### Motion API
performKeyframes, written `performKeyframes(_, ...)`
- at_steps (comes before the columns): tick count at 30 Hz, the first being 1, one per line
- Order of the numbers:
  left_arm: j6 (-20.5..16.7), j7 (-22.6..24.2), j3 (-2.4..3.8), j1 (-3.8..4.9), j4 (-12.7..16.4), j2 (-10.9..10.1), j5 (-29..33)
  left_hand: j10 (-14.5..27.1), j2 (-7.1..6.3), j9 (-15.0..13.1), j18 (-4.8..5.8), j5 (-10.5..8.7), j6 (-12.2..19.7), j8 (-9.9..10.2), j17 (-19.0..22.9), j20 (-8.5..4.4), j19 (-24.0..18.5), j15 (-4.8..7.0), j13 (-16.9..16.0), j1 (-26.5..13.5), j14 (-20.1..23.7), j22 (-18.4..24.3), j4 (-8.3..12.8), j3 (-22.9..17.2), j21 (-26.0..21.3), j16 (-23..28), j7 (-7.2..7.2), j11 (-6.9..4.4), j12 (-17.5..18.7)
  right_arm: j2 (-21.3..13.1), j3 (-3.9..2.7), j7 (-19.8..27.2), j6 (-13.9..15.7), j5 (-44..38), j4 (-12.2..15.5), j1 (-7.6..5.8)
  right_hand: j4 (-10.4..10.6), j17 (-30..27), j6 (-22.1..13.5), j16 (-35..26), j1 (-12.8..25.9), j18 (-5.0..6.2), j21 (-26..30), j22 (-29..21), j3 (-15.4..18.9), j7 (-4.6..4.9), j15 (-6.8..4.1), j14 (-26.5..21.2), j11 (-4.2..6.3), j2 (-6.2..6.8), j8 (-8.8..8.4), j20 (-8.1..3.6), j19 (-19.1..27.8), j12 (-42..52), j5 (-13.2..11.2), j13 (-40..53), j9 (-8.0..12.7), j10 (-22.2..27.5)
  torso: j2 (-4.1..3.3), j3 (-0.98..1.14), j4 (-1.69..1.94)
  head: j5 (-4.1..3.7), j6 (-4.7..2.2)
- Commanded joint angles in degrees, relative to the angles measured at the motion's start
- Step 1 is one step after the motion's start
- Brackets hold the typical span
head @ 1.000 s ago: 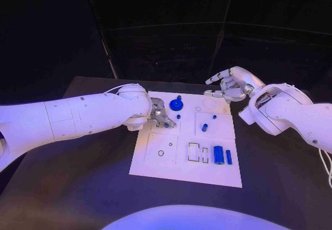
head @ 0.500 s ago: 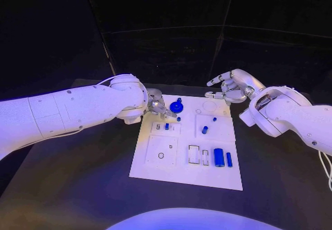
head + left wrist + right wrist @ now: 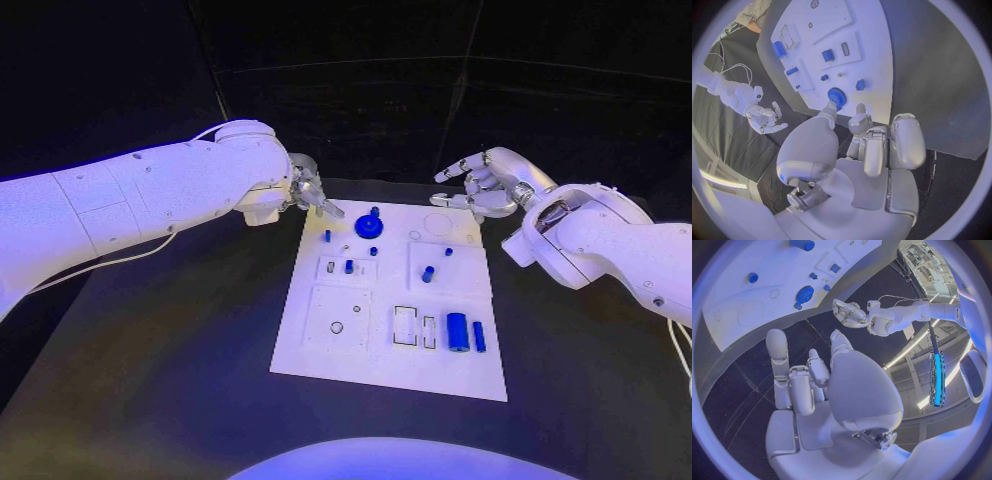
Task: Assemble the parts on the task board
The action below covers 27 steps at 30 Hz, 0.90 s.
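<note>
Left hand (image 3: 306,190) has moved across the task board (image 3: 335,345) toward the frame's upper left, away from the slot it was over.
It now hovers at the board's far left corner, fingers (image 3: 879,145) loosely curled, holding nothing. Right hand (image 3: 488,184), upper right, hangs with fingers apart and empty. On the dark surface (image 3: 159,350), the white board carries blue parts: a gear (image 3: 368,221) near its top, a cylinder (image 3: 456,331) lower right.
</note>
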State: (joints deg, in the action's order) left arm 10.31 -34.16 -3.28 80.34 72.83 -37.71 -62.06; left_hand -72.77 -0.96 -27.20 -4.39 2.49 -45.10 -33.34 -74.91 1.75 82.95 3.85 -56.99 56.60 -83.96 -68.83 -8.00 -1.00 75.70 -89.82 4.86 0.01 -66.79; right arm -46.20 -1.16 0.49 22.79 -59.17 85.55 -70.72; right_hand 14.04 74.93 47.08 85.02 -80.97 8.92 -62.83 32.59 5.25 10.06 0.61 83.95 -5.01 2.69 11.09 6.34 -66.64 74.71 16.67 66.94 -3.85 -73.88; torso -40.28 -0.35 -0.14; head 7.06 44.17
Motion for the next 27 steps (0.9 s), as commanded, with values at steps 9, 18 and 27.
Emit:
performKeyframes(9,5.1,1.1,-1.07,-0.63,-7.5,4.2,-1.0,0.2,0.97,1.5,-0.01,0.19,-1.4,1.2,-15.1,0.71,0.1,-0.41,0.1,2.0,-6.0,-0.2,0.0,1.7,-0.1,-0.2,0.13,0.5,0.1,0.2,-0.04,0.6,0.5,0.3,0.0,-0.09,-0.1,3.7,-0.4,-0.3,0.0,0.68,0.4,-0.1,0.4,0.04,-0.2,3.4,-0.01,-0.31,-0.1,-0.01,0.5,-0.1,0.5,0.0,0.0,0.3,0.01,-0.05,0.02,0.02,0.09)
performKeyframes(18,7.1,1.6,-1.31,-1.36,-9.9,6.1,-1.2,0.2,1.56,2.1,0.01,0.19,-2.2,1.4,-15.1,0.78,0.1,-0.44,0.0,2.3,-6.0,-0.3,-0.4,2.5,0.0,-0.2,0.11,0.5,0.0,0.4,-0.04,0.6,0.3,0.3,-0.1,-0.09,-0.1,3.7,-0.4,-0.3,-0.1,0.68,0.4,-0.1,0.4,0.03,-0.21,3.4,-0.01,-0.35,-0.09,-0.01,0.4,-0.1,0.6,0.0,0.0,0.3,0.02,-0.03,0.03,0.18,0.23)
performKeyframes(27,8.1,2.2,-1.38,-1.7,-10.7,6.9,-1.1,0.2,2.3,2.5,-0.02,0.19,-3.8,1.1,-15.1,0.74,0.1,-0.31,0.2,2.8,-6.0,-0.3,-0.6,3.6,0.0,-0.2,-0.18,0.3,0.0,0.5,-0.04,0.6,0.2,0.3,-0.2,-0.08,-0.1,3.7,-0.4,-0.3,-0.1,0.68,0.4,-0.1,0.4,0.03,-0.21,3.4,0.0,-0.43,-0.07,-0.01,0.4,0.0,0.7,0.0,0.0,0.2,0.03,0.05,-0.03,0.15,0.25)
